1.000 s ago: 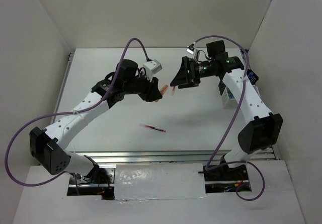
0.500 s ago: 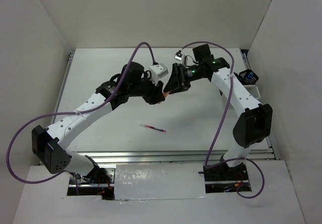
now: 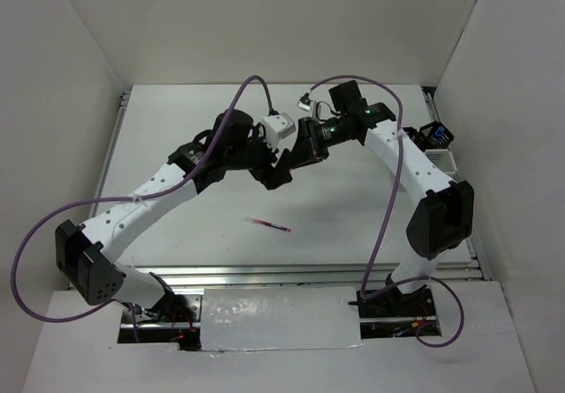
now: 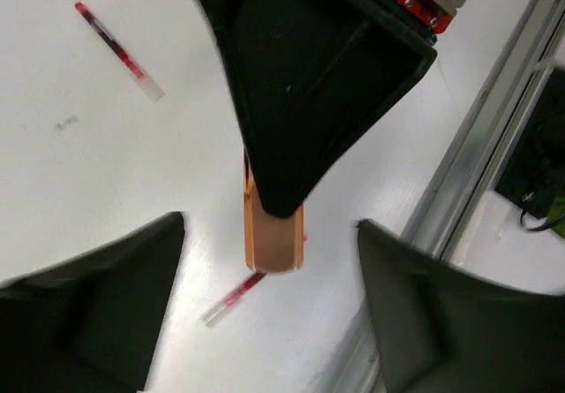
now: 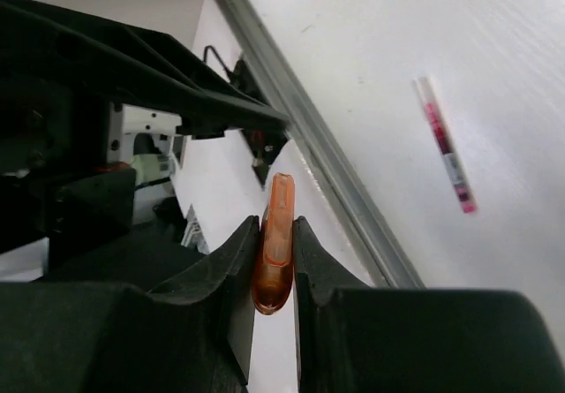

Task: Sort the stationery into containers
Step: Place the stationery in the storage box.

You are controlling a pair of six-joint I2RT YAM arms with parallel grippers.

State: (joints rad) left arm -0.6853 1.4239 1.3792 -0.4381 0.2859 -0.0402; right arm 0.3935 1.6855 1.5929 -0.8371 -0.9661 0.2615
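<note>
Orange piece is clamped by one end in our right gripper, off the bench. Its long axis runs out past the fingertips into the gap of our left gripper, whose jaws stand wide on either side, touching nothing. The bins, apparently at the bench's right edge, lie nearer our right arm.

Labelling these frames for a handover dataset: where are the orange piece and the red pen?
orange piece (image 5: 276, 234): right wrist view, middle of its body.
red pen (image 3: 267, 224): top external view, mid-shaft.
</note>
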